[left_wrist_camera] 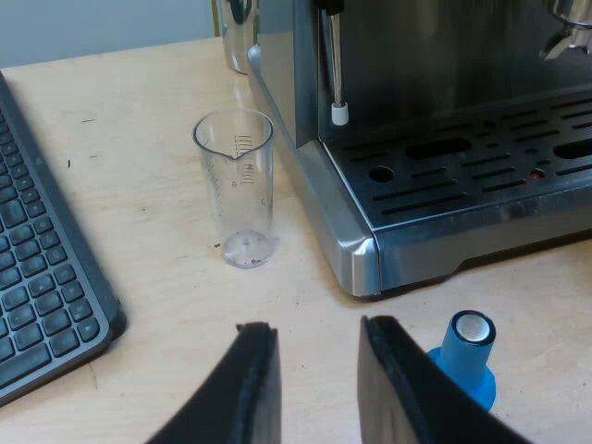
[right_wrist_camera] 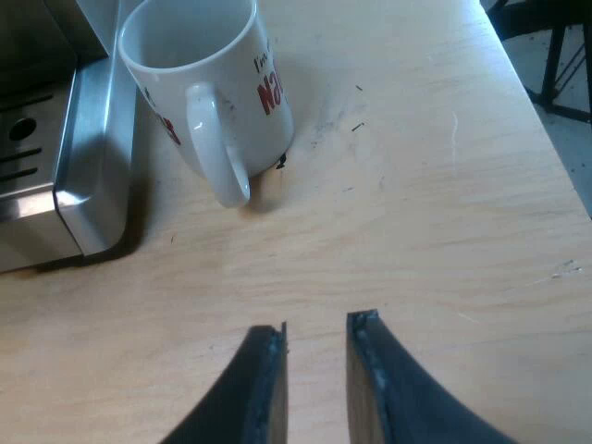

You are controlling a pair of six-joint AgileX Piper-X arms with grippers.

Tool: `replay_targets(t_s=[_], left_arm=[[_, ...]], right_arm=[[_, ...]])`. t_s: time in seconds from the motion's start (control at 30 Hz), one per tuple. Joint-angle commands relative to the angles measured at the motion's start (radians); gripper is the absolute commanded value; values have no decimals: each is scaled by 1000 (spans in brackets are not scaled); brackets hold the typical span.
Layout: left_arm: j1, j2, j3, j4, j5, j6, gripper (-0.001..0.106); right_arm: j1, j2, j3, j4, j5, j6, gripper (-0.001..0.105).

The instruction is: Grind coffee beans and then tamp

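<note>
Left gripper (left_wrist_camera: 314, 328) hangs low over the table (left_wrist_camera: 148, 111), jaws slightly parted and empty. The blue tamper (left_wrist_camera: 467, 356) stands upright at its two o'clock, near the espresso machine (left_wrist_camera: 444, 157). It looks rigid, smooth and compact, probably best pinched round its stem. Right gripper (right_wrist_camera: 319, 324), narrowly parted and empty, has a mug (right_wrist_camera: 199, 83) at eleven o'clock.

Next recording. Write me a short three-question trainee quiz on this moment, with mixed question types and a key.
1. True or false: the measuring glass lies on its side.
2. Which thing stands closest to the left gripper? A) blue tamper B) spoon C) red bowl
3. Fill in: the lettering on the white mug is ___.

Key: 1 false, it stands upright; 2 A; 3 red.
</note>
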Motion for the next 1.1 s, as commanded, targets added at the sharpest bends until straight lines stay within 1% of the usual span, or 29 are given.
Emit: replay_targets(t_s=[0.03, 0.37, 0.43, 0.5, 0.6, 0.7, 0.77, 0.8, 0.83, 0.97, 1.1], left_arm=[[1, -42, 2, -14, -1, -13, 24], [1, -42, 2, -14, -1, -11, 25], [1, -42, 2, -14, -3, -11, 25], [1, -42, 2, -14, -3, -11, 25], [1, -42, 2, -12, -3, -11, 25], [1, -42, -1, -10, -3, -11, 27], [1, -42, -2, -9, -3, -11, 30], [1, -33, -7, -12, 25, -14, 71], [1, -28, -7, -12, 40, -19, 76], [1, -14, -11, -12, 60, -20, 73], [1, 1, -29, -12, 59, -33, 73]], right_arm=[[-1, -47, -1, -6, -2, -3, 18], [-1, -42, -1, -6, 0, -3, 19], [-1, -43, -1, -6, 0, -3, 23], [-1, -43, -1, -6, 0, -3, 30], [-1, -43, -1, -6, 0, -3, 49], [-1, -43, -1, -6, 0, -3, 57], [-1, -43, -3, -4, 0, -3, 58], [-1, -41, -9, -4, 0, -3, 58], [-1, -34, -19, -1, -2, -3, 58], [11, 8, -57, 3, -5, -3, 58], [47, 72, -105, 3, -5, -37, 58]])
